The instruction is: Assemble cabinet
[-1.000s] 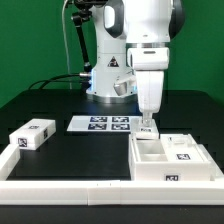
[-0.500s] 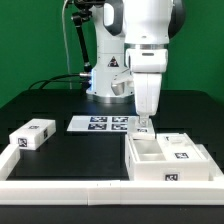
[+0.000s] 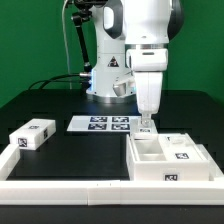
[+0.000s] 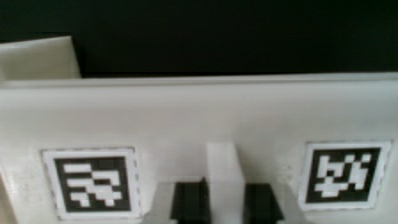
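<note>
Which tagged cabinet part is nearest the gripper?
The door panel at the boxy body's back edge, exterior view's right: the gripper holds its handle; the small block lies apart.

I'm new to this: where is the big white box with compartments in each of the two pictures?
Exterior view: the cabinet body sits at the lower right, under the hand.
Wrist view: the tagged door panel at its back edge fills most of the picture.
Shared landmark: the hand, straddling a thin rib on that panel.

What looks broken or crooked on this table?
Nothing looks broken or spilled. The only slightly odd thing is the small white block on the exterior view's left. It lies turned at an angle, well apart from the cabinet body. It is probably just a loose part waiting its turn.
</note>
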Robot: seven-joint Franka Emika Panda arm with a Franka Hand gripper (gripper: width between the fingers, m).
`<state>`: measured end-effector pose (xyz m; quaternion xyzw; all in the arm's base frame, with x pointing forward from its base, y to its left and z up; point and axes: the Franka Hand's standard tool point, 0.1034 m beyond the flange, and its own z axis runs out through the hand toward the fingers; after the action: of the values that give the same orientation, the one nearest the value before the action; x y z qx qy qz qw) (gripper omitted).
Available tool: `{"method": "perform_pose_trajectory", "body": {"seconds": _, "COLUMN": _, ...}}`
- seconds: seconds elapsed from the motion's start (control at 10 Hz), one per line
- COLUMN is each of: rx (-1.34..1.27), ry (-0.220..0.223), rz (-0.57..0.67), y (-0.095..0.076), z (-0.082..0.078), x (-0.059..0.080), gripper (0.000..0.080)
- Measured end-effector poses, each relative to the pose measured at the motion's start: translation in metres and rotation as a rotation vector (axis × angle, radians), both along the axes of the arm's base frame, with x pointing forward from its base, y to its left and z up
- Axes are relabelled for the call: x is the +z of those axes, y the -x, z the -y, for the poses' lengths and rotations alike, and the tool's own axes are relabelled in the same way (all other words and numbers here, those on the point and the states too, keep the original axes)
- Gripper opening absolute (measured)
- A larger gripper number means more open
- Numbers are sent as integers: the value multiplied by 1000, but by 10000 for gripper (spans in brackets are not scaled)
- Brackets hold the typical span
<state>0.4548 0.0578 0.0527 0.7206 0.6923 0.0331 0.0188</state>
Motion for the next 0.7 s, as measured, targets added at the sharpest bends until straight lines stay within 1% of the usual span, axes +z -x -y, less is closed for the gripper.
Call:
{"method": "perform_pose_trajectory", "body": {"seconds": 0.1, "rx": 44, "ry": 6, "rz": -3, "y": -1, "z": 2, "x": 0, "gripper": 69}}
{"method": "perform_pose_trajectory", "body": {"seconds": 0.4, "rx": 60, "ry": 22, "rz": -30, "y": -1, "z": 5, "x": 1, "gripper": 69}}
{"method": "perform_pose_trajectory", "body": {"seconds": 0.7, "rx": 55, "ry": 21, "rz": -27, "y": -1, "z": 5, "x": 1, "gripper": 69}}
